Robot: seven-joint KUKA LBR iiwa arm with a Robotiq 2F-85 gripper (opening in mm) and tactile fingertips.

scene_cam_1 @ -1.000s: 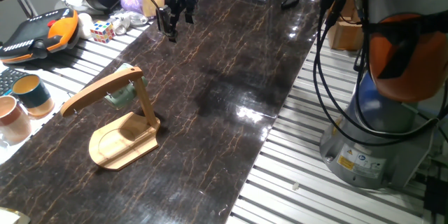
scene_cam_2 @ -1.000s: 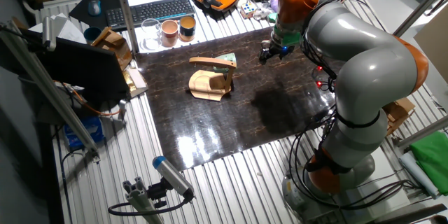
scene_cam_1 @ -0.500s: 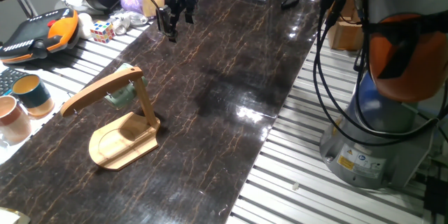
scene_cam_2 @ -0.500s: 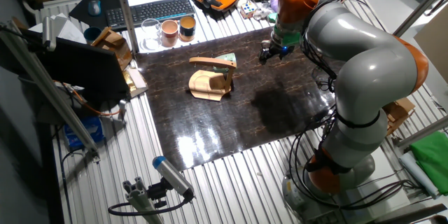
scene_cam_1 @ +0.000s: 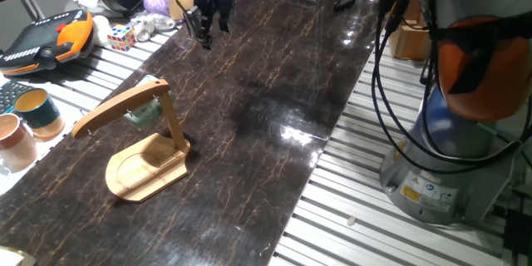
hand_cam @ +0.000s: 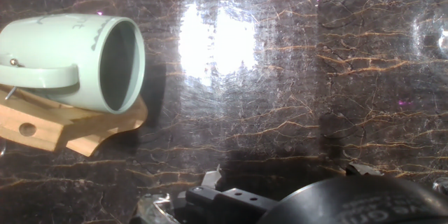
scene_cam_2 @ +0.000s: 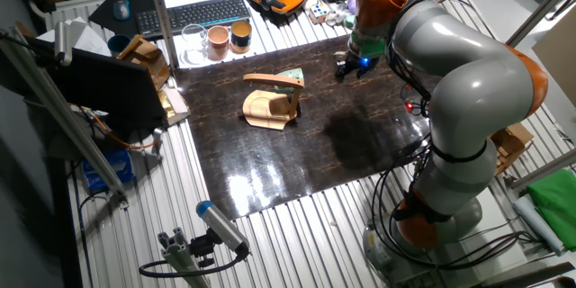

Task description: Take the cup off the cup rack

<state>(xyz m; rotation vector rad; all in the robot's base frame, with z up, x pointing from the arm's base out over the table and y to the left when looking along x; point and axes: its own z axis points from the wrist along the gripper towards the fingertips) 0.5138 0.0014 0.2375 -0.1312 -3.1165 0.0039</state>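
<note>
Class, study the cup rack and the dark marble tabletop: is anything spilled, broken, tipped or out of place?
Nothing stands out. The small grey-green mug hangs sideways by its handle from the light wooden rack, which stands upright on the dark marble tabletop. No spill or damage shows.

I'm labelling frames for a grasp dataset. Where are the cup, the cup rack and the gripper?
cup [hand_cam: 70,59], hand view, on its pale outer wall.
cup rack [scene_cam_1: 137,173], one fixed view, on the dished oval base.
gripper [scene_cam_1: 204,35], one fixed view, midway between the fingertips.

Overhead light glares white off the glossy dark tabletop [hand_cam: 210,38]; images sharp.
</note>
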